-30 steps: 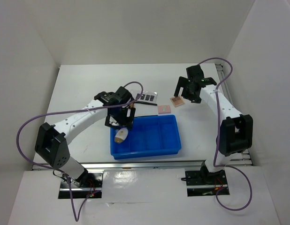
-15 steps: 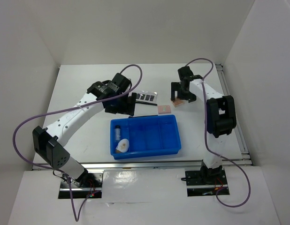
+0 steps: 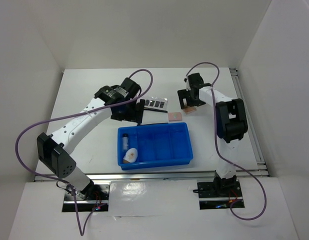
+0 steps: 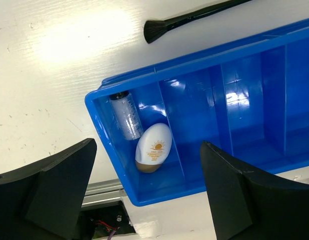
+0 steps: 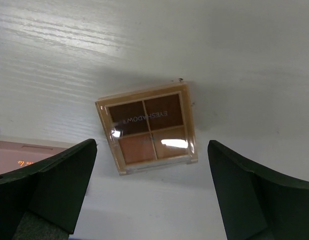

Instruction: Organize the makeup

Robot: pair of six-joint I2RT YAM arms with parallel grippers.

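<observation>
The blue tray point(image 3: 154, 165) holds a clear black-capped vial point(image 3: 125, 140) and a white oval piece point(image 3: 129, 155) in its left compartment. My left gripper point(image 3: 130, 114) hangs open above the tray's far left corner, holding nothing. In its wrist view the vial point(image 4: 125, 117) and oval point(image 4: 153, 147) lie below, and a black brush point(image 4: 194, 20) lies beyond the tray. A clear palette point(image 3: 157, 103) and pink square point(image 3: 175, 116) lie behind the tray. My right gripper point(image 3: 189, 102) is open over the tan eyeshadow square point(image 5: 149, 127), not touching it.
The tray's other compartments point(image 4: 244, 100) hold nothing. The pink square point(image 5: 24, 152) shows at the left edge of the right wrist view. White walls enclose the table on three sides, and a metal rail point(image 3: 164, 176) runs along the near edge.
My left gripper has lifted out of the tray and drawn back, leaving the oval piece inside. My right gripper has come down to hang over the tan square.
</observation>
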